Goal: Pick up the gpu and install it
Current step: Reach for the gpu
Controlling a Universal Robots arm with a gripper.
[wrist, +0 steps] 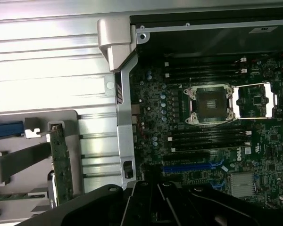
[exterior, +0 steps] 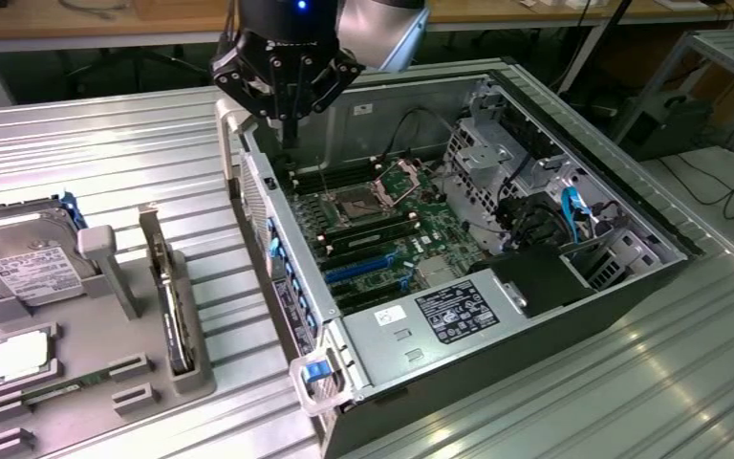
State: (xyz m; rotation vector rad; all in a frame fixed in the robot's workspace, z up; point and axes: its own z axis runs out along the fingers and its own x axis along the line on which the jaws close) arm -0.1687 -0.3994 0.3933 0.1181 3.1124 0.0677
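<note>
The gpu [exterior: 169,296] stands on its edge in a slot of the grey holder [exterior: 99,354], on the exterior view's left; it is thin and dark with a silvery end. In the wrist view the gpu [wrist: 61,165] appears edge-on, showing green board. My gripper [exterior: 288,124] hangs shut and empty over the far left corner of the open computer case [exterior: 558,105], well apart from the gpu. In the wrist view the gripper [wrist: 155,197] is a dark shape over the motherboard [wrist: 151,117], near its blue slot [wrist: 193,166].
A silver hard drive [exterior: 23,273] with a white label sits in the holder beside the gpu. Inside the case are an open CPU socket [exterior: 367,206], memory slots, blue slots [exterior: 360,271], cables and a power supply [exterior: 457,311]. A ribbed metal table [exterior: 112,163] carries everything.
</note>
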